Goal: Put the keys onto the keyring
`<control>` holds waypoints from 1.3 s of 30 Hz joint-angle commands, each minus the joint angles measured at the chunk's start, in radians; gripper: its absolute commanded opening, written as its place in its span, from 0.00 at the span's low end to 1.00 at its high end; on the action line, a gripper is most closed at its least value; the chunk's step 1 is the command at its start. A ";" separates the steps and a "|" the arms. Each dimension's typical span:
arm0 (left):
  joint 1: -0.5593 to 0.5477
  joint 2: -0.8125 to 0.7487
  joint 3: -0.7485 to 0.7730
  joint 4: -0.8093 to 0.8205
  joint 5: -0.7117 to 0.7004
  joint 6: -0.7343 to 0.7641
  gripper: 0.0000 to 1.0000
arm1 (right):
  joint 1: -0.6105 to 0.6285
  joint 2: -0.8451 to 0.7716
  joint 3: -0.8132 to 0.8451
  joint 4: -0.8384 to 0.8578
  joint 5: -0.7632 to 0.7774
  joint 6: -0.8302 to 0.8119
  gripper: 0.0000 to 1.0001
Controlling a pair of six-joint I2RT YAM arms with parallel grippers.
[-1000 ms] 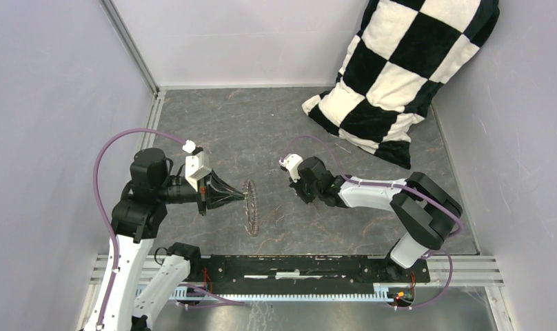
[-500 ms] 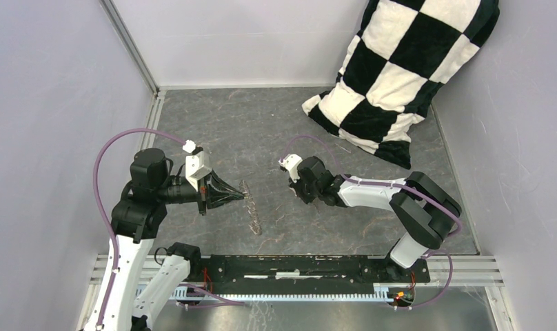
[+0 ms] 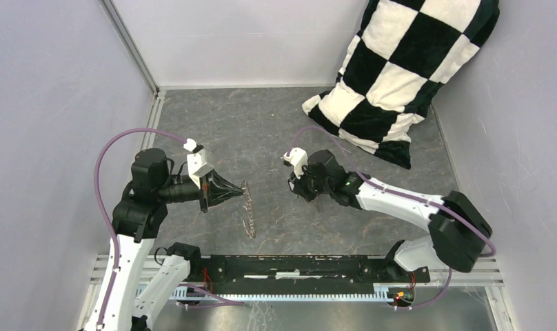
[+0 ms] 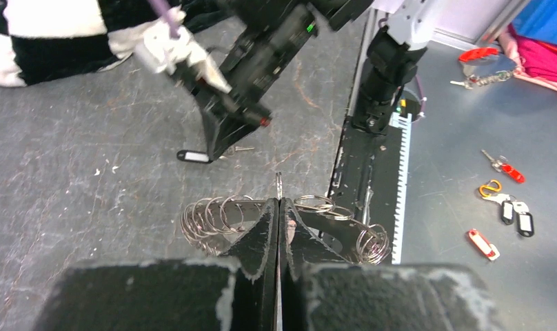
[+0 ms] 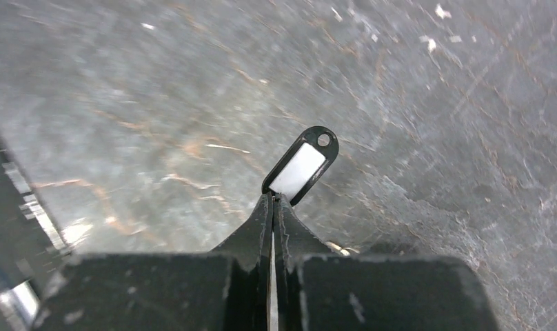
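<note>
My left gripper (image 3: 242, 187) is shut on the rim of the keyring (image 3: 249, 210), a large metal ring hung with many small rings. It holds the ring on edge, with the lower part well above the floor. In the left wrist view the jaws (image 4: 278, 201) pinch the ring (image 4: 214, 217) at its middle. My right gripper (image 3: 294, 187) is shut on one key (image 5: 300, 165) with a black head and white label, held at the fingertips (image 5: 273, 198) low over the floor. The key also shows in the left wrist view (image 4: 193, 156). The second key is out of view.
A black-and-white chequered pillow (image 3: 400, 76) leans in the far right corner. Grey walls close off the left, back and right. A black rail (image 3: 296, 265) runs along the near edge. Several spare tagged keys (image 4: 503, 207) lie on the metal surface beyond the rail.
The right wrist has shifted a little up and right and its elbow has swung out to the right. The keyring has turned from a tilted oval to nearly edge-on in the left gripper.
</note>
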 commanded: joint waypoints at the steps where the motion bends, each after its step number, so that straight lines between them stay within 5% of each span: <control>1: 0.000 -0.008 -0.033 0.064 -0.091 0.044 0.02 | 0.009 -0.127 0.065 -0.086 -0.220 0.008 0.00; 8: -0.002 -0.008 -0.057 0.083 -0.032 0.062 0.02 | 0.024 -0.267 0.026 -0.034 -0.471 0.056 0.00; 13: -0.001 -0.015 -0.046 0.082 -0.032 0.059 0.02 | 0.033 -0.159 0.055 -0.153 -0.309 -0.014 0.01; 23: -0.002 -0.024 -0.030 0.081 -0.031 0.048 0.02 | 0.106 0.057 0.030 -0.068 -0.192 -0.090 0.00; 34: -0.002 -0.020 -0.022 0.081 -0.024 0.046 0.02 | 0.130 0.112 0.008 -0.030 -0.122 -0.097 0.35; 39: -0.002 -0.012 -0.013 0.079 -0.014 0.044 0.02 | 0.129 0.030 -0.008 -0.045 -0.046 -0.126 0.38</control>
